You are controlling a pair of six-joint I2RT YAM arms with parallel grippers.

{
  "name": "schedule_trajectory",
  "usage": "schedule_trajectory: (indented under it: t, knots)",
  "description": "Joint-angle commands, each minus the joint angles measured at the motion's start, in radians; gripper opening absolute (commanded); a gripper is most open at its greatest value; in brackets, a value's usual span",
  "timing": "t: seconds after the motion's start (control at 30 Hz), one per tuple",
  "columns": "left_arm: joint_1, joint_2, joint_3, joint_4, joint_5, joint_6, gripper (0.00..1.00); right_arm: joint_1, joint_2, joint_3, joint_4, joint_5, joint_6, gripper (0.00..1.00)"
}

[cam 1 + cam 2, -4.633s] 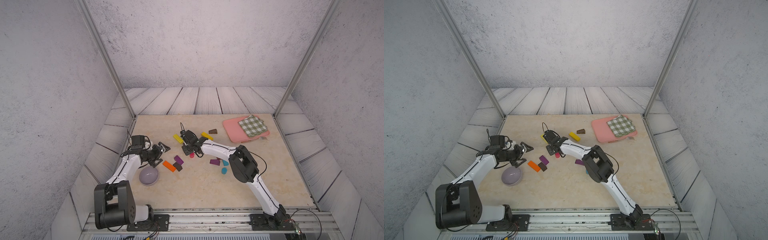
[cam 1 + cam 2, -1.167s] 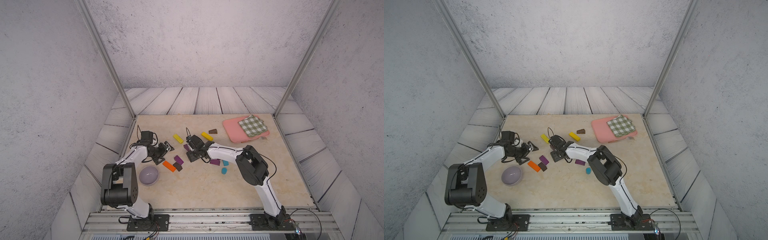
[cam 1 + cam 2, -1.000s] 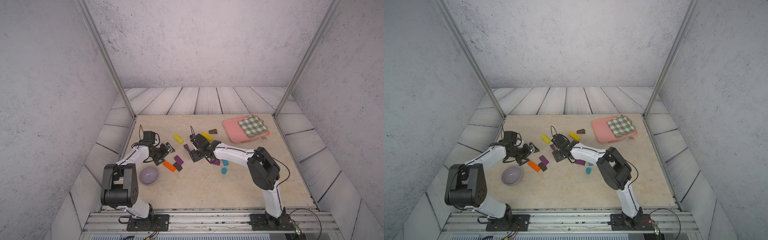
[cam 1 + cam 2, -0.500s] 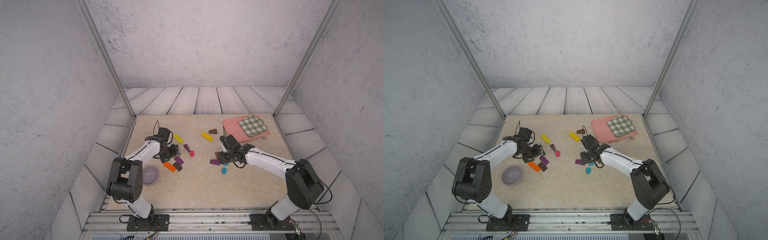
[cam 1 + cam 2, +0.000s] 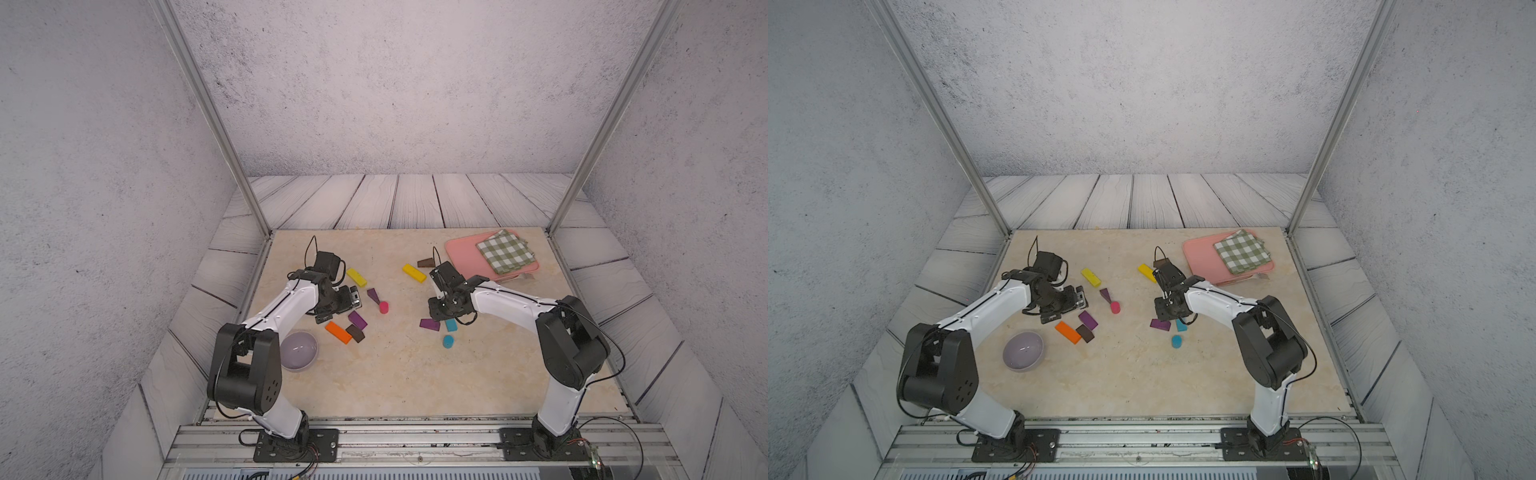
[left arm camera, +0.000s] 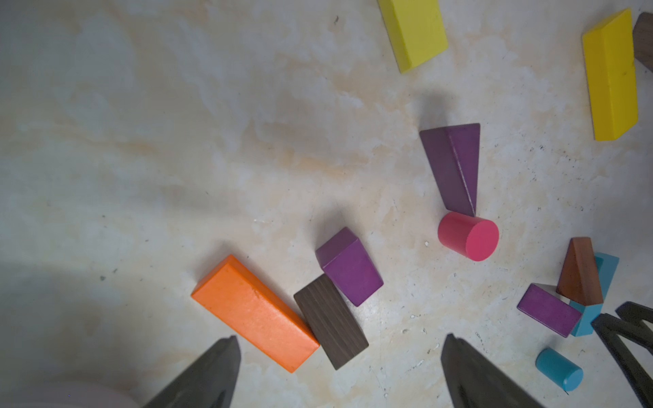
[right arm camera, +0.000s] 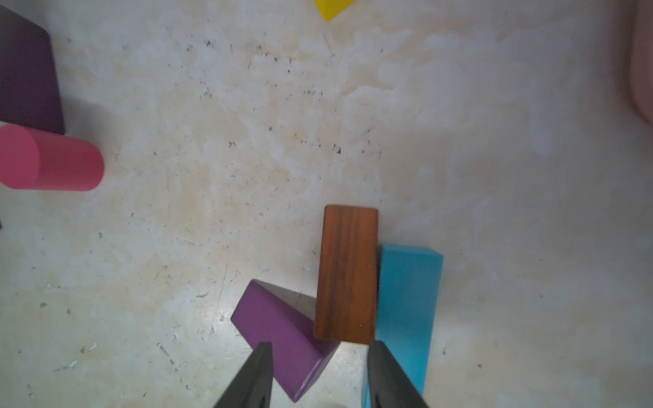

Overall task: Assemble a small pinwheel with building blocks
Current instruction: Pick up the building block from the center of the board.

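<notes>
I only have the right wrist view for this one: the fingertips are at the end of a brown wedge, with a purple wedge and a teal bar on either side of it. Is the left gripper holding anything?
Observer: No. The left gripper is open near the orange bar and holds nothing.
Operator: Is there anything past the teal bar, outside my frame?
Observer: Yes, a blue cylinder sits apart from it, on the side toward the robot's base.
Operator: What is the pink blur at the edge of my frame?
Observer: That is a pink tray at the table's far corner, with a checked cloth on it.
</notes>
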State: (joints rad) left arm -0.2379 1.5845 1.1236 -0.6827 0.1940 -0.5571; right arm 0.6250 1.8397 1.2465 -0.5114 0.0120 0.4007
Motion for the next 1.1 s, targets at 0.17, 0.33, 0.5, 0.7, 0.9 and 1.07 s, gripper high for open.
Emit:
schedule_trajectory:
  t: [0.17, 0.33, 0.5, 0.7, 0.9, 1.07]
  knots:
    - [0.000, -0.009, 0.010, -0.034, -0.041, 0.015, 0.96, -0.002, 0.092, 0.048, -0.058, 0.058, 0.042, 0.50]
    - [0.002, -0.002, 0.008, -0.034, -0.043, 0.016, 0.96, -0.003, 0.095, 0.055, -0.066, 0.092, 0.041, 0.51]
    - [0.002, 0.004, 0.007, -0.031, -0.044, 0.016, 0.96, -0.002, 0.105, 0.080, -0.093, 0.119, 0.029, 0.53]
    - [0.002, 0.012, 0.004, -0.029, -0.044, 0.017, 0.96, -0.002, 0.102, 0.083, -0.106, 0.119, 0.038, 0.53]
    - [0.003, 0.020, 0.003, -0.026, -0.039, 0.019, 0.96, -0.002, 0.125, 0.091, -0.080, 0.074, 0.025, 0.53]
    - [0.003, 0.022, -0.004, -0.025, -0.041, 0.021, 0.96, 0.000, 0.146, 0.105, -0.063, 0.050, 0.030, 0.52]
